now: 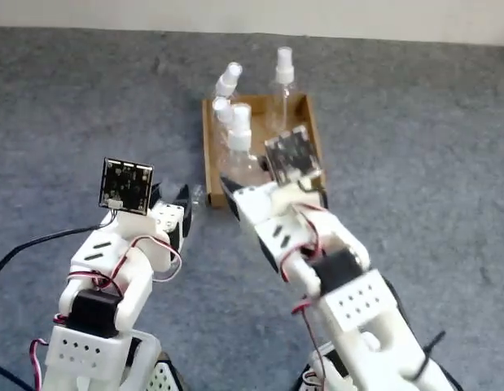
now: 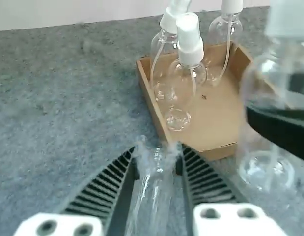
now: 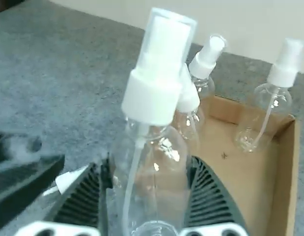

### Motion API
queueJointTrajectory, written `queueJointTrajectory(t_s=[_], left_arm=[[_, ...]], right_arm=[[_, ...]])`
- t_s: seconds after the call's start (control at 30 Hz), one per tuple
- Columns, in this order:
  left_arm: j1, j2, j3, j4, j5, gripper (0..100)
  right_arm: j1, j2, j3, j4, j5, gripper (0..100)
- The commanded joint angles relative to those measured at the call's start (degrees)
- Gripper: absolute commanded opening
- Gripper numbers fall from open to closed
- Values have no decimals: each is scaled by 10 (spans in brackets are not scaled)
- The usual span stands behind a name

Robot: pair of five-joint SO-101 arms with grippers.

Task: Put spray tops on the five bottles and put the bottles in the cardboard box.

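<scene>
Spray-topped bottle (image 3: 152,147) clasped upright within right claw (image 3: 148,167); clear piece (image 2: 154,187) pinched within left claw (image 2: 159,151)

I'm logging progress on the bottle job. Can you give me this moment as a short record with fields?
box: cardboard box, open, on the grey table
in box: three bottles, all with spray tops
right gripper: shut on a fourth bottle with spray top, at the box's near edge
left gripper: shut on a clear piece, beside the box; bottle or cap unclear
</scene>
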Motion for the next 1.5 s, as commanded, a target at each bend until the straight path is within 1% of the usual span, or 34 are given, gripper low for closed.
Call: queueJointTrajectory(t_s=[0.0,0.1,0.17,0.27,0.37,0.6,0.77,0.93,1.07,1.13,1.23,1.3,1.37,1.47], left_arm=[[0,0,-7,-14,-4,115],[7,0,-7,-14,-4,175],[26,0,-7,-14,-4,200],[57,0,-6,-14,-4,207],[65,5,-3,-17,-4,207],[64,6,-2,-17,-5,207],[63,6,-2,-17,-6,207],[63,6,11,-20,-7,207],[64,6,13,-27,-32,204],[64,2,13,-27,-32,204],[64,0,17,-27,-33,204],[64,0,20,-27,-33,204],[64,0,21,-27,-33,203],[64,0,21,-27,-33,203]], right_arm=[[5,69,-100,3,-18,4],[5,124,-145,3,-44,4],[2,159,-167,3,-47,4],[-14,195,-189,4,-49,4],[-33,202,-213,16,-47,4],[-74,181,-344,213,-46,4],[-75,148,-399,316,-45,4],[-75,103,-408,356,-45,4],[-73,81,-406,375,-44,4],[-69,80,-407,376,-27,4],[-22,81,-407,374,7,4],[30,81,-407,366,29,4],[97,81,-405,330,61,4],[165,109,-382,276,89,4]])
